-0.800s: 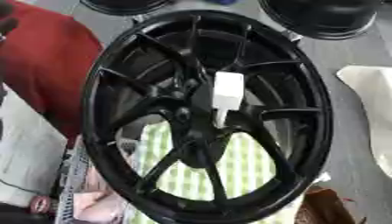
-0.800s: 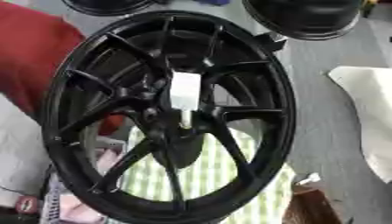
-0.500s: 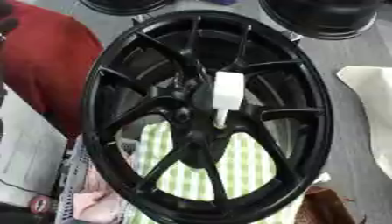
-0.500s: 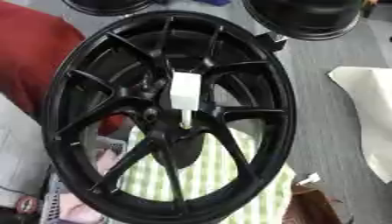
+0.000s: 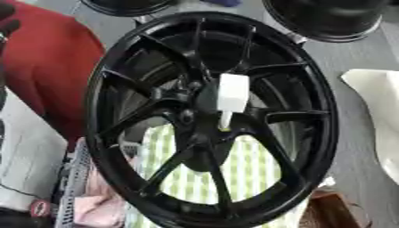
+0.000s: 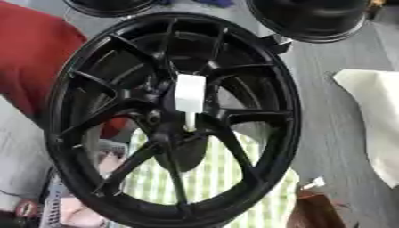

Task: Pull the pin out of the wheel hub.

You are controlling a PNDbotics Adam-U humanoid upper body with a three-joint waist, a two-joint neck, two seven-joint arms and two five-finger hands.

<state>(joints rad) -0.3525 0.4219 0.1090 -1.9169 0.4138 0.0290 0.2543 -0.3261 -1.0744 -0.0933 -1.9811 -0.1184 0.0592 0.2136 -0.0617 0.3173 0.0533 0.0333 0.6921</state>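
Observation:
A black multi-spoke wheel (image 5: 210, 120) fills the middle of both views, standing tilted toward me. A white pin (image 5: 231, 95) with a blocky head and a thin stem sticks out of the hub (image 5: 204, 118) near the centre; in the right eye view the pin (image 6: 189, 97) shows the same way. Only the dark fingers of my left hand show, at the upper left edge of the left eye view, and nothing touches the pin.
A red cloth (image 5: 46, 67) lies at the left. A green-and-white checked cloth (image 5: 234, 173) shows through the spokes. Two more black wheels (image 6: 311, 18) stand at the back. A cream sheet (image 6: 374, 116) lies on the grey floor at the right, a brown object (image 6: 311, 213) at lower right.

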